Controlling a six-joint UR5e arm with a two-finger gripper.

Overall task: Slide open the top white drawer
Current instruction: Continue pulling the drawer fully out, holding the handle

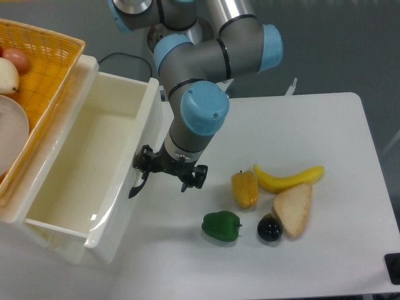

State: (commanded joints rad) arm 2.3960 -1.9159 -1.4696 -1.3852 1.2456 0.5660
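Observation:
The top white drawer (81, 162) stands pulled far out of the cabinet at the left, its inside bare and glossy. Its curved black handle (137, 185) sits on the front wall. My gripper (164, 170) hangs low against that front, with one finger at the handle and the other finger (195, 177) on the table side. The handle seems to lie between the fingers, but they are open and not clamped on it. The lower drawer is out of view.
A yellow woven basket (47, 69) with an onion rests on the cabinet top at far left. On the table to the right lie a green pepper (221, 225), a yellow pepper (244, 189), a banana (287, 178), a bread slice (293, 209) and a dark round fruit (270, 229).

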